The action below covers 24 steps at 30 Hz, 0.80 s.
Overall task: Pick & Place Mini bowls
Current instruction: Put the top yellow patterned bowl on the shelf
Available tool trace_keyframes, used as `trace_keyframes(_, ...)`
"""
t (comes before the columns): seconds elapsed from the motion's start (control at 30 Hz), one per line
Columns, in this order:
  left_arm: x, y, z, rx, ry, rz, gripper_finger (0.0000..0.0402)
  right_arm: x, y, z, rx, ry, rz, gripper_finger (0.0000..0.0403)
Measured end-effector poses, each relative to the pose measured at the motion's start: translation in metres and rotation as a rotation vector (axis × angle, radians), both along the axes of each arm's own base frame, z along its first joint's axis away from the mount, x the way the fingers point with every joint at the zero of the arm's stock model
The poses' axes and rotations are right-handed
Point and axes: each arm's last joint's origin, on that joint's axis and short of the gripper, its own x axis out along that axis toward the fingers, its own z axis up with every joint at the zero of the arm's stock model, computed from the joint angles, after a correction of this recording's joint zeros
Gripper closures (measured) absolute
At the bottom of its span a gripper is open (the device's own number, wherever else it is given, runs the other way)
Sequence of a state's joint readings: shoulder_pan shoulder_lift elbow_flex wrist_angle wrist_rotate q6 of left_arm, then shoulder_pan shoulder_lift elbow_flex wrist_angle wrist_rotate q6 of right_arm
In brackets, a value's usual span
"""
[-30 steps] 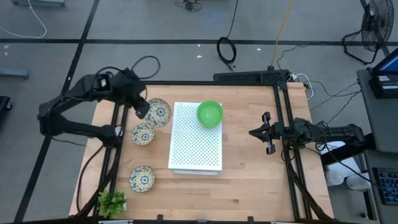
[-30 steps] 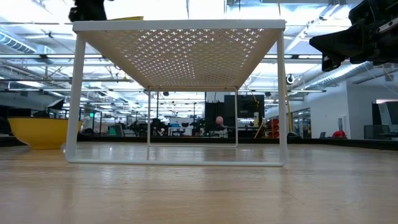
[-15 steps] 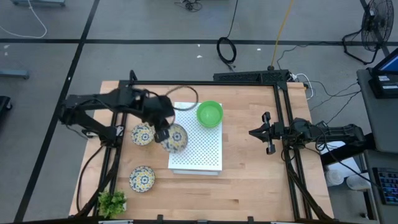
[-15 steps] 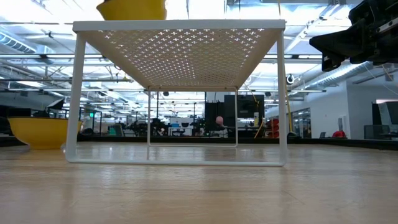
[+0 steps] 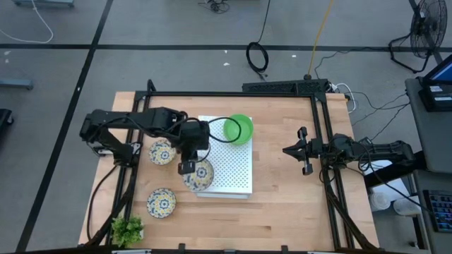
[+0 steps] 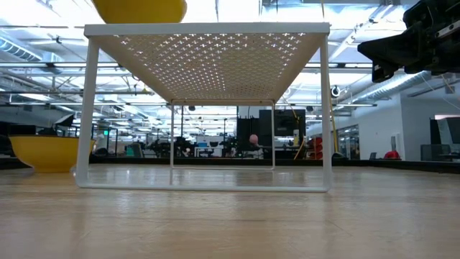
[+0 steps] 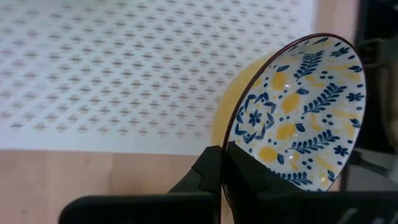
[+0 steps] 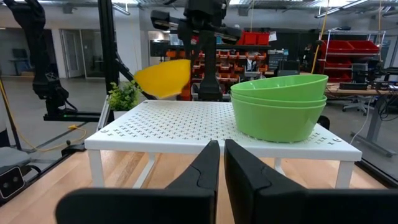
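As seen from the high view, we find the left pincer [image 5: 188,167] closed on the rim of a patterned bowl [image 5: 198,175], which it holds over the near left corner of the white perforated board [image 5: 229,166]. We note stacked green bowls [image 5: 239,129] at the board's far right corner. Two more patterned bowls lie on the wooden surface [image 5: 282,204] left of the board: one [image 5: 162,152] beside the left arm, another [image 5: 162,203] nearer the front edge. A small leafy plant [image 5: 127,229] sits at the front left corner. The right pincer [image 5: 302,151] hangs over the surface's right side, well apart from the board, with its fingers together and nothing between them.

From the low view, we record the yellow underside of the held bowl [image 6: 140,9] above the board's top at the left, and another yellow-bottomed bowl [image 6: 42,152] resting on the surface at the far left.

From the left wrist view, we confirm the fingers [image 7: 208,171] pinch the bowl's rim, the bowl tilted with its blue-and-yellow inside showing above the board's edge.

From the right wrist view, we observe the right fingers [image 8: 205,165] closed and empty, facing the board, with the green bowls on its top and the tilted yellow-backed bowl held behind.
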<state>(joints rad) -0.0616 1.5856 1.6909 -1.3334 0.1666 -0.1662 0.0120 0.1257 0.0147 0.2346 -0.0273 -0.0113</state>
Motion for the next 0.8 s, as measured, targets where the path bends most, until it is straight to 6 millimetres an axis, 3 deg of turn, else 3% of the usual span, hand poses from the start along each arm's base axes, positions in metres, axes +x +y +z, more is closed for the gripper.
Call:
trace_keyframes(0.63, 0.009, -0.001, 0.004, 0.002, -0.125, -0.087, 0.0395, 0.0, 0.0, 0.0, 0.0, 0.0, 0.0, 0.039)
trace_keyframes(0.8, 0.015, 0.0, -0.003, 0.023, -0.099, -0.093, 0.0388, 0.0, 0.0, 0.0, 0.0, 0.0, 0.0, 0.0387)
